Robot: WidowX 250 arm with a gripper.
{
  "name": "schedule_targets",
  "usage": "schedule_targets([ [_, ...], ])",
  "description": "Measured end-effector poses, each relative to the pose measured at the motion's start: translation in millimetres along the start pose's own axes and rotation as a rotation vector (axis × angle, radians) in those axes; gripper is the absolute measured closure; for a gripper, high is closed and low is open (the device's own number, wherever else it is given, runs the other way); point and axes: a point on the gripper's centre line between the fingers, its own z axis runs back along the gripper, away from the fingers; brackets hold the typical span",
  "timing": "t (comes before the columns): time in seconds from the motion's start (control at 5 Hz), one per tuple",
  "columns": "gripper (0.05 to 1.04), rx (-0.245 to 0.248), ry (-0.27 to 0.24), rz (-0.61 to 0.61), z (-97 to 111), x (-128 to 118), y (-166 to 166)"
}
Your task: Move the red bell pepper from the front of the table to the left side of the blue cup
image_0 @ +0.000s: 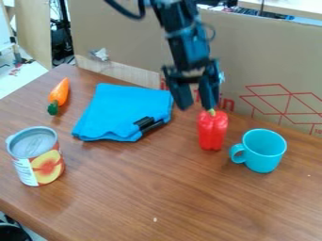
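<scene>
Two fingers hang spread on your gripper [198,108]; the pepper [213,132] stands at five o'clock from it, the mug [263,151] at four o'clock from the pepper. Lowered off-centre, one fingertip could topple the pepper.

Above the end effector [197,107], the black arm [187,47] is showing blocky segments with bluish glints. A thick dark cable [126,15] is curving out near its top, and a thinner one [213,32] is bowing out lower down, while two broad, dark fingers [183,95] are narrowing towards their tips.
</scene>
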Motion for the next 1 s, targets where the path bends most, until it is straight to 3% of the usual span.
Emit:
schedule_targets([
  [0.2,0.077,0.084,0.019,0.031,16.7,-22.3,2.0],
  [0.4,0.082,0.228,0.072,0.06,37.9,-62.3,9.1],
  [0.6,0.083,0.408,0.171,0.098,55.4,-100.9,29.9],
  [0.8,0.083,0.425,0.186,0.131,77.8,-127.4,69.5],
  [1.0,0.083,0.412,0.156,0.117,93.4,-147.5,90.3],
])
